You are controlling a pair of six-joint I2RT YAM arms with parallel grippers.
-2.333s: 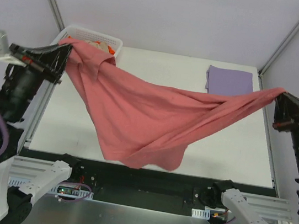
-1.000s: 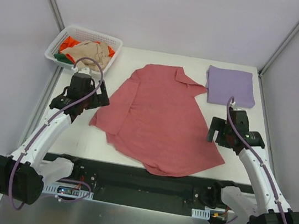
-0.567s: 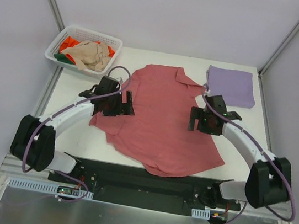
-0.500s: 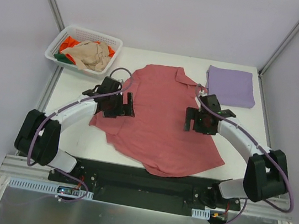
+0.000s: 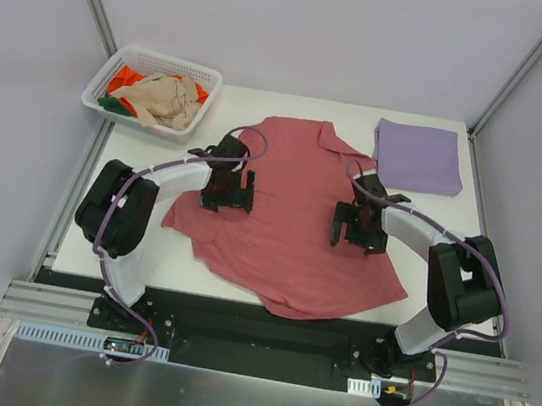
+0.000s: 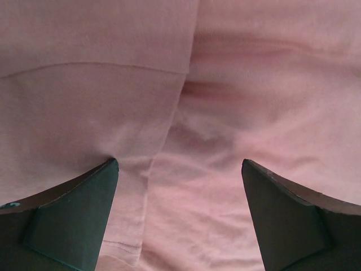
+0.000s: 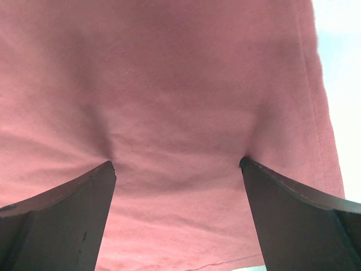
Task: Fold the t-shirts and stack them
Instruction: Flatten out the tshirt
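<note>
Well, you had the rose-red t-shirt (image 5: 289,251) spread out on the white table (image 5: 125,233), its collar toward the far edge and its hem hanging slightly askew toward the near edge. Your left gripper (image 5: 227,189) was down on the shirt's left side, jaws released and set wide apart. In the left wrist view, both fingertips (image 6: 110,166) pressed into the cloth, which puckered around them, and the edge of an overlapping layer ran between them. Your right gripper (image 5: 357,225) was down on the shirt's right side, near its side edge. It was likewise spread wide and gripping nothing. In the right wrist view, its fingertips (image 7: 108,168) dimpled the fabric where they touched.

The lavender t-shirt (image 5: 417,156) lay folded flat at the far right corner of the table, just beside the rose-red collar but apart from it. The white basket (image 5: 161,53) sat at the far left corner, holding a crumpled beige shirt (image 5: 160,97) on top of an orange one (image 5: 125,73) and a green one (image 5: 115,106).
</note>
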